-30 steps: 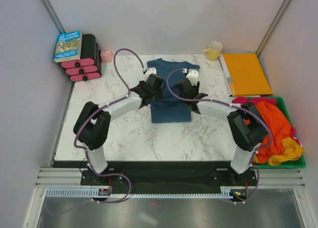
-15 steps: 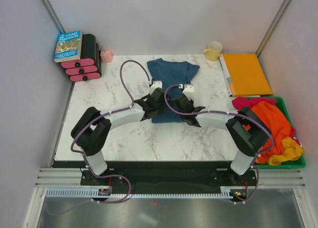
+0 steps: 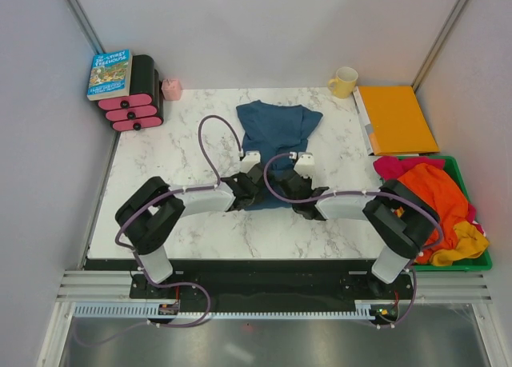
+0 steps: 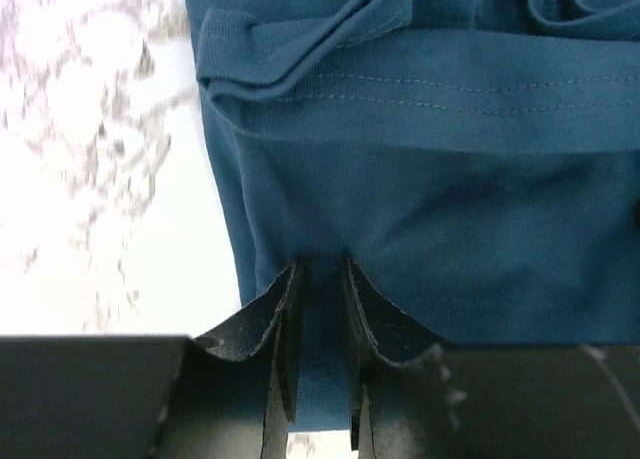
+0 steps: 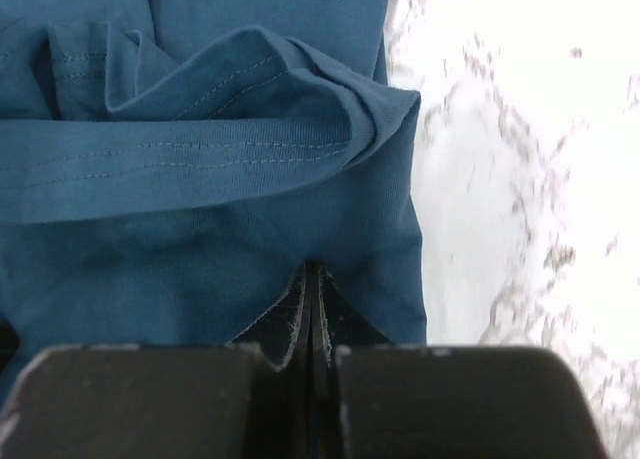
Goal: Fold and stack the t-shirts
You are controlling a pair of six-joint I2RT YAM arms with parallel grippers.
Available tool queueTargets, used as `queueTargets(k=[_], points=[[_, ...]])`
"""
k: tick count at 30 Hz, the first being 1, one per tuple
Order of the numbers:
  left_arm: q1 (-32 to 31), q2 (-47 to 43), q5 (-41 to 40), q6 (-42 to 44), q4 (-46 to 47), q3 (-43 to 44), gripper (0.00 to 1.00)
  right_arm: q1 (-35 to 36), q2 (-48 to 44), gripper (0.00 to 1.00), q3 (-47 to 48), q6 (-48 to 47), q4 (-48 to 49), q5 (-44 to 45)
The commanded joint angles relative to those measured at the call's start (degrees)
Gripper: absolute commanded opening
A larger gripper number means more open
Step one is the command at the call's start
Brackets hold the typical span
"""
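Note:
A dark blue t-shirt (image 3: 276,127) lies mid-table, its near hem toward the arms. My left gripper (image 3: 254,181) is at the hem's left part. In the left wrist view the left gripper (image 4: 322,284) is shut on the t-shirt (image 4: 430,209), with a strip of blue cloth pinched between its black fingers (image 4: 285,314). My right gripper (image 3: 293,187) is at the hem's right part. The right wrist view shows the right gripper (image 5: 315,279) shut tight on the t-shirt (image 5: 200,209) near its right edge. A folded sleeve band crosses both wrist views.
A green bin (image 3: 476,259) at the right edge holds orange, red and yellow t-shirts (image 3: 432,199). An orange folder (image 3: 396,119) and a yellow mug (image 3: 344,81) sit at the back right. A book (image 3: 110,73) on a pink-and-black drawer unit and a pink cup (image 3: 171,89) stand at the back left.
Both grippers slid from the shirt's middle toward its near hem and shut on the cloth. The shirt's far part has wrinkled and shifted slightly.

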Motion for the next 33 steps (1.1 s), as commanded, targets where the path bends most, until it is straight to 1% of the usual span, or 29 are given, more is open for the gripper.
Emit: queueTargets(k=[1, 4, 8, 10, 11, 13, 14, 15, 18, 20, 21, 22, 23, 26, 33], points=[[-4.60, -2.31, -0.19, -6.85, -4.81, -5.66, 0.27, 5.12, -2.82, 0.00, -4.88, 6.57, -4.73, 0.41], [-7.85, -5.47, -1.59, -9.14, -6.39, -8.65, 0.27, 9.60, -4.93, 0.00, -8.48, 11.05, -7.27, 2.08], [-12.08, -10.39, -2.74, -13.79, -9.82, -13.48, 0.27, 17.76, -7.14, 0.00, -10.34, 16.94, -10.96, 5.07], [-14.36, -13.47, -3.00, -15.46, -10.87, -14.98, 0.28, 20.15, -7.93, 0.00, -10.52, 20.28, -13.33, 6.82], [-14.98, -14.43, -3.18, -16.43, -11.14, -15.68, 0.29, 22.08, -8.02, 0.00, -10.52, 21.25, -13.87, 7.44], [-16.30, -16.36, -4.58, -16.62, -12.45, -15.61, 0.35, 23.23, -8.20, 0.01, -9.73, 22.66, -15.71, 8.93], [-16.48, -16.98, -5.37, -16.44, -13.24, -14.82, 0.39, 23.33, -8.20, 0.04, -9.20, 22.66, -16.24, 9.29], [-16.66, -17.51, -6.16, -16.27, -13.86, -14.20, 0.47, 23.33, -8.54, 0.15, -8.50, 22.40, -16.85, 10.08], [-16.75, -20.24, -10.02, -13.46, -14.48, -11.92, 0.59, 23.33, -10.73, 0.37, -4.55, 19.25, -20.37, 14.03], [-16.48, -21.21, -13.10, -10.66, -14.30, -9.64, 0.63, 23.15, -12.06, 0.42, -2.00, 15.03, -20.99, 17.44], [-15.87, -21.30, -13.89, -9.68, -14.04, -8.84, 0.63, 22.80, -12.93, 0.45, -1.12, 13.71, -21.17, 18.08], [-15.52, -21.04, -14.16, -8.71, -13.34, -8.05, 0.63, 21.58, -13.20, 0.45, 0.28, 11.18, -21.25, 18.52], [-15.26, -20.51, -14.16, -6.88, -12.73, -7.00, 0.62, 20.70, -13.29, 0.45, 0.73, 10.11, -21.17, 18.52], [-14.20, -18.76, -13.64, -4.85, -10.35, -6.11, 0.61, 18.23, -12.94, 0.43, 2.23, 6.86, -20.91, 18.61], [-9.46, -13.48, -8.90, -3.78, -4.73, -6.29, 0.60, 11.82, -8.20, 0.39, 3.72, 1.05, -15.64, 15.63]])
